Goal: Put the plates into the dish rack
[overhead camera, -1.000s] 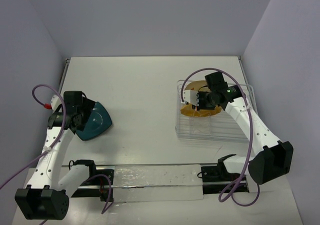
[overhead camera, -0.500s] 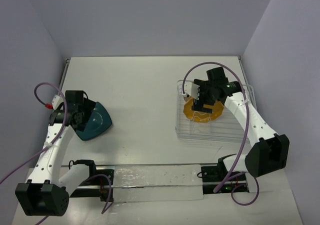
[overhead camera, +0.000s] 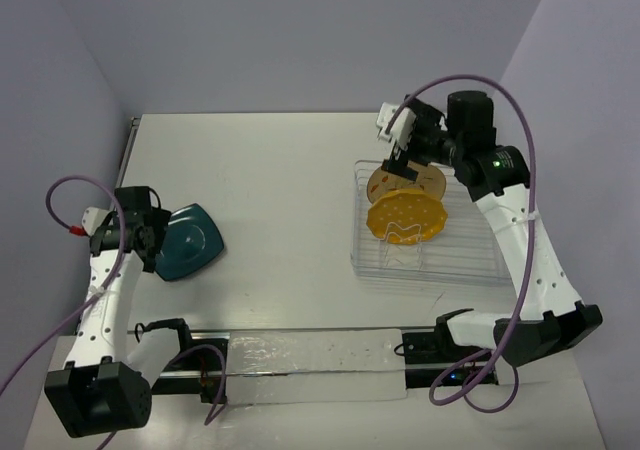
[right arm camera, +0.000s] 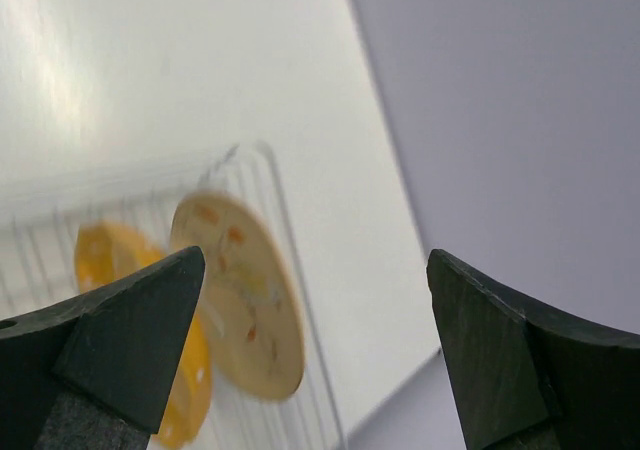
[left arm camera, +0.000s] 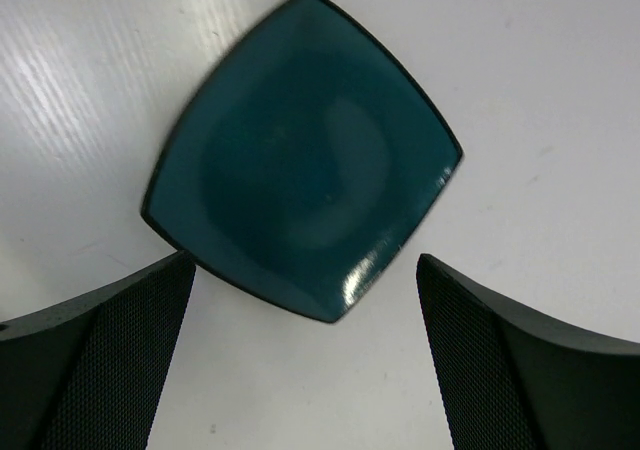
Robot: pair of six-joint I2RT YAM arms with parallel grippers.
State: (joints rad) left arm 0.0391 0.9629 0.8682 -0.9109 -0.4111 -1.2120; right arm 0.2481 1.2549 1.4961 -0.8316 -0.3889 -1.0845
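On the left of the counter (overhead camera: pixel 290 170), the left fingers (overhead camera: pixel 158 238) are spread wide and grip nothing, and the dark teal plate (left arm camera: pixel 305 165) lies flat just ahead of them well below their tips. On the right stands the dish rack (overhead camera: pixel 430 265), where the yellow-orange plate (overhead camera: pixel 405 215) sits on edge among the wires with the cream floral plate (overhead camera: pixel 430 180) on edge just behind it. Over the rack's far end the right fingers (overhead camera: pixel 400 150) hang released and wide apart, clear of both plates.
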